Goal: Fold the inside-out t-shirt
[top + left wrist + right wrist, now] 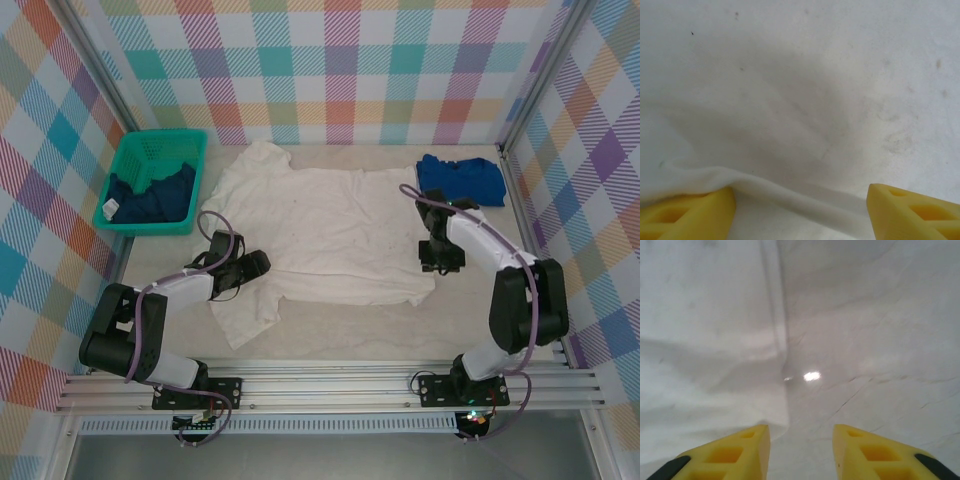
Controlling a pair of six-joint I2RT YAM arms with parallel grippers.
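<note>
While inside-out t-shirt (330, 225) lies flat on table (340, 335), just right of basket (165, 137), we see no fold done; left fingers (255, 264) wide open, right fingers (440, 262) part open, both empty.

Wide-parted end effector (801, 196) straddles a t-shirt (790, 90) fold.

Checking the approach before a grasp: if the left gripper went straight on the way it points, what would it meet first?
The inside-out t-shirt: a raised fold of its white cloth lies right ahead of the open left gripper, reaching between its fingers, though depth is unclear.
</note>
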